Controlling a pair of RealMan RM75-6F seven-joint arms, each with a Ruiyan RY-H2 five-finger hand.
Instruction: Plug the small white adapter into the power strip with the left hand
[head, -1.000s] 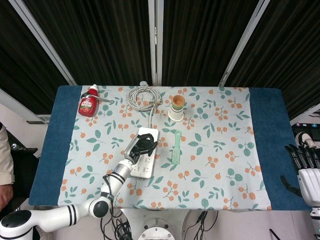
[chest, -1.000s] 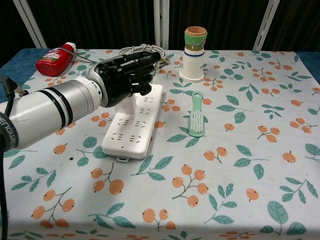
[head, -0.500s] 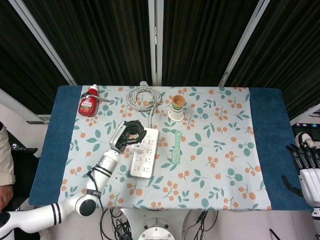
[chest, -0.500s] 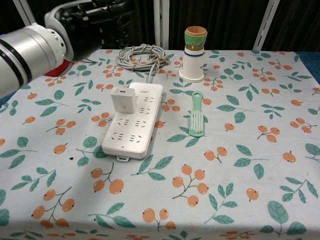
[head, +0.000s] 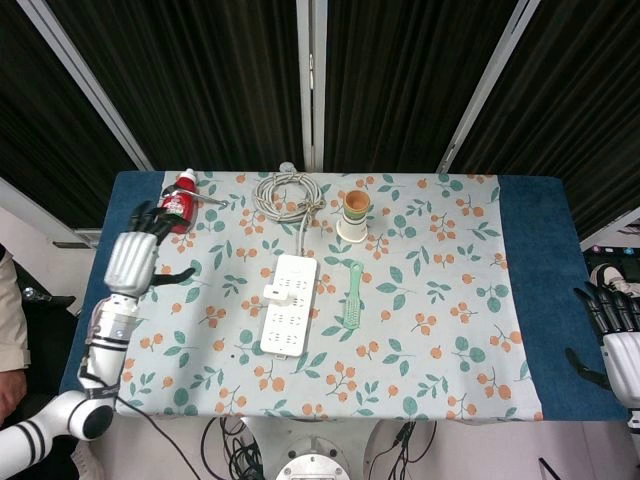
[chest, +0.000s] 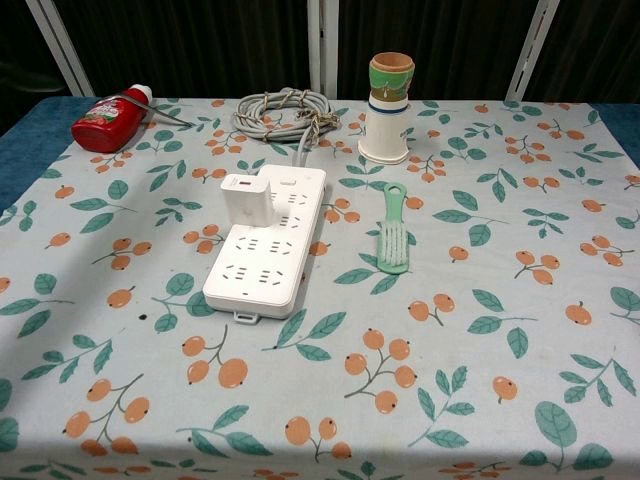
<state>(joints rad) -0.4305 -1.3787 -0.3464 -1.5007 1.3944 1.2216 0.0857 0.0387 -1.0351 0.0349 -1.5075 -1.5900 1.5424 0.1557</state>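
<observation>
The small white adapter (chest: 245, 199) (head: 274, 291) stands upright, plugged into the white power strip (chest: 266, 247) (head: 285, 318) near its far left part. In the head view my left hand (head: 137, 256) hovers over the table's left edge, well away from the strip, fingers spread and holding nothing. Beyond the table's right edge, at the frame border, my right hand (head: 614, 337) shows with straight fingers and nothing in it. Neither hand appears in the chest view.
The strip's grey cable (chest: 282, 110) lies coiled at the back. A red ketchup bottle (chest: 108, 122) lies at the back left. Stacked cups (chest: 389, 93) stand at the back centre. A green brush (chest: 393, 231) lies right of the strip.
My left hand has let go of the adapter, lifted off the strip and swung out to the table's left edge. The adapter stays in the strip. The right hand has barely moved.
</observation>
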